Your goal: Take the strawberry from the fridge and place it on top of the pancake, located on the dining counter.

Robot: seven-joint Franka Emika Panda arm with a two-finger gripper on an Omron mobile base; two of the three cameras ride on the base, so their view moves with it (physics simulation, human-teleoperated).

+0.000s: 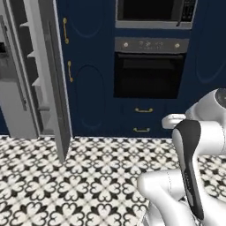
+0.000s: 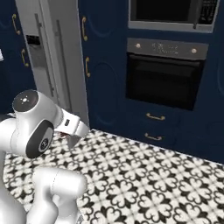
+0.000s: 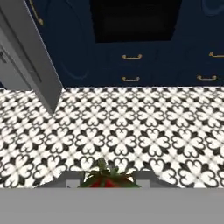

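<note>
The strawberry (image 3: 106,180), red with green leaves, sits at the bottom of the hand view between my finger tips, and my gripper (image 3: 107,178) is shut on it above the tiled floor. A bit of red (image 2: 64,135) peeks out under the white hand in the right base view. The fridge (image 1: 26,88) stands at the left, its light-grey door (image 1: 55,84) swung open and its grey inner shelves showing. That open door (image 3: 30,61) also crosses the upper left of the hand view. The pancake and the dining counter are out of view.
Navy cabinets with gold handles (image 1: 88,66) line the wall ahead, holding a built-in oven (image 1: 149,70) and a microwave (image 1: 154,13) above it. Drawers (image 1: 143,119) sit under the oven. A black-and-white patterned tile floor (image 1: 88,176) spreads in front.
</note>
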